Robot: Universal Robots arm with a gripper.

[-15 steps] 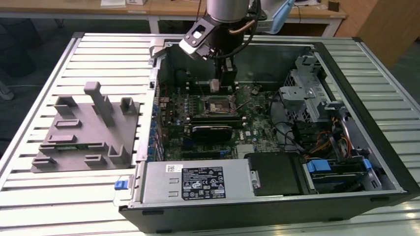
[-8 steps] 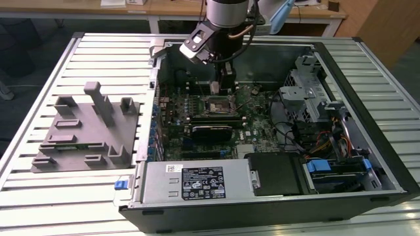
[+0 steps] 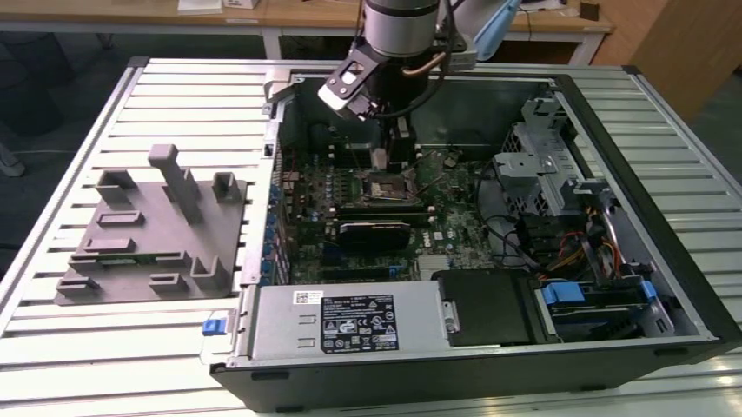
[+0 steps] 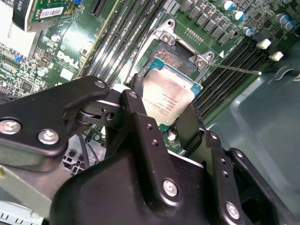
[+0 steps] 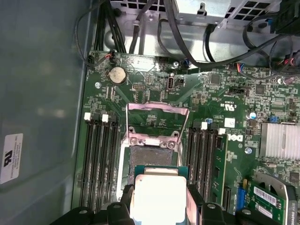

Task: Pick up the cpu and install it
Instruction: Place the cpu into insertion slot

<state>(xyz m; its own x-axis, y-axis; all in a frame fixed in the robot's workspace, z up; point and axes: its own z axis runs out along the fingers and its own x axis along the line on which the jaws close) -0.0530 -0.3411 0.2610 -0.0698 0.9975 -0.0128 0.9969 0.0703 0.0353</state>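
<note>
Pickup looks done: the gripper (image 4: 164, 112), fingers clamped on two edges of the cpu (image 4: 171, 91), holds it over the open socket (image 3: 388, 184), three o'clock from the fixture (image 3: 151, 226) in the exterior view, seating apparently left.

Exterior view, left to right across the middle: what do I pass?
Grey fixture block → gripper, clamped on the cpu in the second wrist view → metal drive cage → case's black side wall.
</note>
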